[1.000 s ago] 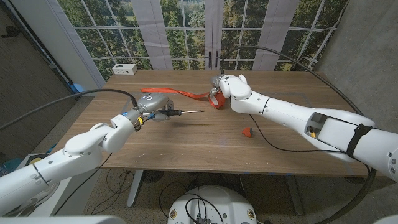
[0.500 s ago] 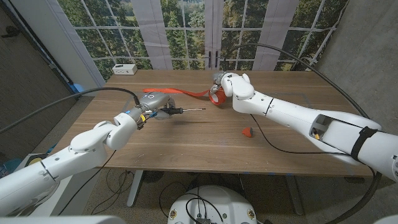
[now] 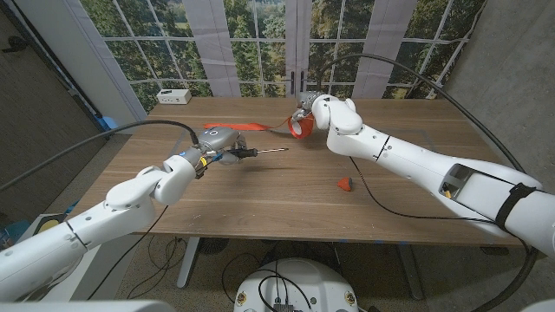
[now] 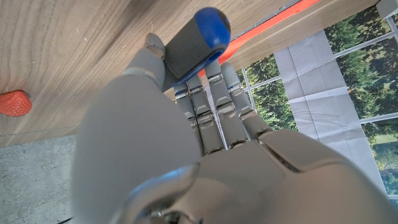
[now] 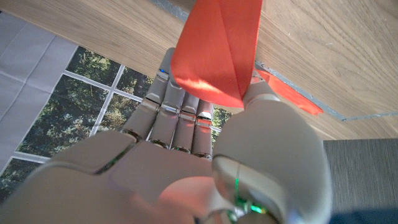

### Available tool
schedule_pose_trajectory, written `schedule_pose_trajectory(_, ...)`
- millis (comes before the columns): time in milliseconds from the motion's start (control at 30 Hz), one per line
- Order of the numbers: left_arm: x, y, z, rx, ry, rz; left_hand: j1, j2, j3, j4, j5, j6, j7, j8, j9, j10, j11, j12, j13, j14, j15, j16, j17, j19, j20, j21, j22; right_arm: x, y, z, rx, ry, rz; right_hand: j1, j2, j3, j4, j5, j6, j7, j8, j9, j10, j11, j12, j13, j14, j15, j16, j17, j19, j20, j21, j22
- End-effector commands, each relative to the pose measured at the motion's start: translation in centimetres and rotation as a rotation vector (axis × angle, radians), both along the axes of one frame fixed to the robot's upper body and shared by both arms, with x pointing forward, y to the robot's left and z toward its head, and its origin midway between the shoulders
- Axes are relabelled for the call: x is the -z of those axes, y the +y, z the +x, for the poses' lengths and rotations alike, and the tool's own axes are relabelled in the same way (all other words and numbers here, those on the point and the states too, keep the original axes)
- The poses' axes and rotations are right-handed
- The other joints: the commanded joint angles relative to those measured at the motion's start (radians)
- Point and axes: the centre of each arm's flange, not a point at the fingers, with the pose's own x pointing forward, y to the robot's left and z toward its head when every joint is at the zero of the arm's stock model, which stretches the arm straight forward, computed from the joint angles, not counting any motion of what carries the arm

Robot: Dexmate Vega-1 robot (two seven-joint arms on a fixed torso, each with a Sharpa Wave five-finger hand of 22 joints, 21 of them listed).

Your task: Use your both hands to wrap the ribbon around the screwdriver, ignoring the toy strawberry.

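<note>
My left hand [image 3: 215,139] grips the screwdriver [image 3: 257,152] by its handle above the table's left middle, the thin shaft pointing toward the right arm. The left wrist view shows its dark handle with a blue end cap [image 4: 196,37] sticking out of the left hand [image 4: 186,143]. A red ribbon [image 3: 251,126] lies behind the screwdriver, and its looped end [image 3: 300,128] is lifted and pinched by my right hand [image 3: 317,110]. In the right wrist view the folded ribbon [image 5: 217,50] hangs from the right hand [image 5: 193,162]. The toy strawberry [image 3: 345,183] lies apart on the table.
A white box [image 3: 174,96] sits at the far left corner of the wooden table [image 3: 286,204]. A black cable [image 3: 395,206] trails over the table's right part. Windows stand behind the far edge. The strawberry [image 4: 13,102] and ribbon [image 4: 273,25] also appear past the left hand.
My right hand has lifted the ribbon loop up. The left hand has carried the screwdriver a little to the right.
</note>
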Motion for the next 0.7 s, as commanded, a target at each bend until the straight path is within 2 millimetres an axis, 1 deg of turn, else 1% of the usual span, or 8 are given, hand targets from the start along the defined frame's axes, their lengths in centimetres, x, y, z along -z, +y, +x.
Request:
schedule_pose_trajectory(33, -0.1, -0.4, 0.9, -0.008, 0.015, -0.034, 0.172, 0.174, 0.007, 0.000, 0.009, 0.043, -0.035, 0.003, 0.015, 0.024, -0.013, -0.003, 0.005, 0.159, -0.256, 0.001, 0.149, -0.004, -0.026, 0.012, -0.001, -1.9, 0.7, -2.7, -0.040, -0.052, 0.039, 0.112, 0.094, 0.014, 0.014, 0.006, 0.126, -0.056, 0.064, 0.262, 0.068, -0.065, 0.244, 0.527, 0.037, -0.169, 0.012, 0.007, 0.014, -0.030, 0.010, 0.002)
schedule_pose_trajectory(133, -0.2, -0.5, 1.5, -0.010, 0.022, -0.064, 0.172, 0.174, 0.007, 0.000, 0.009, 0.043, -0.035, 0.002, 0.015, 0.025, -0.014, -0.005, 0.005, 0.160, -0.256, 0.000, 0.150, -0.003, -0.027, 0.015, -0.003, -2.3, 1.2, -3.7, -0.025, -0.065, 0.041, 0.114, 0.094, 0.014, 0.015, 0.007, 0.127, -0.056, 0.065, 0.268, 0.071, -0.068, 0.244, 0.528, 0.038, -0.169, 0.016, 0.009, 0.017, -0.032, 0.016, 0.001)
schedule_pose_trajectory(200, -0.2, -0.5, 1.6, -0.016, 0.024, -0.080, 0.172, 0.173, 0.007, 0.000, 0.009, 0.044, -0.034, 0.002, 0.014, 0.026, -0.015, -0.006, 0.007, 0.160, -0.256, 0.000, 0.152, -0.003, -0.028, 0.018, -0.004, -2.5, 1.4, -3.9, -0.023, -0.061, 0.031, 0.116, 0.094, 0.014, 0.015, 0.008, 0.127, -0.055, 0.066, 0.270, 0.074, -0.068, 0.244, 0.525, 0.041, -0.169, 0.019, 0.010, 0.021, -0.032, 0.020, 0.001)
schedule_pose_trajectory(333, 0.0, -0.5, 2.6, -0.020, 0.028, -0.142, 0.172, 0.172, 0.007, -0.001, 0.010, 0.045, -0.034, 0.002, 0.014, 0.030, -0.013, -0.008, 0.006, 0.161, -0.256, -0.001, 0.154, 0.001, -0.028, 0.023, -0.008, -2.9, 1.9, -4.9, -0.013, -0.076, 0.016, 0.121, 0.095, 0.016, 0.016, 0.008, 0.132, -0.054, 0.070, 0.278, 0.086, -0.070, 0.246, 0.524, 0.051, -0.170, 0.029, 0.011, 0.029, -0.032, 0.031, -0.001)
schedule_pose_trajectory(433, -0.1, -0.7, 2.9, -0.020, 0.033, -0.159, 0.172, 0.170, 0.006, -0.002, 0.010, 0.049, -0.034, 0.002, 0.013, 0.040, -0.014, -0.009, 0.003, 0.165, -0.257, 0.000, 0.158, 0.006, -0.029, 0.030, -0.011, -3.0, 2.1, -5.4, -0.011, -0.094, 0.011, 0.123, 0.095, 0.016, 0.017, 0.008, 0.138, -0.052, 0.070, 0.276, 0.090, -0.072, 0.243, 0.518, 0.054, -0.169, 0.033, 0.011, 0.032, -0.031, 0.036, -0.002)
schedule_pose_trajectory(567, -0.1, -1.2, 3.6, -0.027, 0.018, -0.190, 0.173, 0.168, 0.006, -0.003, 0.011, 0.051, -0.032, 0.002, 0.013, 0.043, -0.009, -0.012, 0.000, 0.167, -0.257, 0.000, 0.161, 0.008, -0.029, 0.034, -0.013, -3.3, 2.4, -6.3, -0.007, -0.115, -0.004, 0.125, 0.094, 0.016, 0.018, 0.007, 0.140, -0.053, 0.069, 0.277, 0.091, -0.072, 0.243, 0.518, 0.057, -0.169, 0.038, 0.011, 0.033, -0.031, 0.041, -0.003)
schedule_pose_trajectory(700, -0.2, -1.4, 4.0, -0.043, 0.020, -0.234, 0.174, 0.166, 0.005, -0.005, 0.012, 0.060, -0.032, 0.004, 0.012, 0.047, -0.010, -0.017, -0.004, 0.172, -0.257, 0.002, 0.164, 0.014, -0.030, 0.040, -0.017, -3.4, 2.4, -7.2, -0.006, -0.143, -0.014, 0.126, 0.094, 0.017, 0.019, 0.006, 0.146, -0.053, 0.068, 0.275, 0.094, -0.074, 0.243, 0.517, 0.059, -0.168, 0.042, 0.011, 0.034, -0.031, 0.046, -0.004)
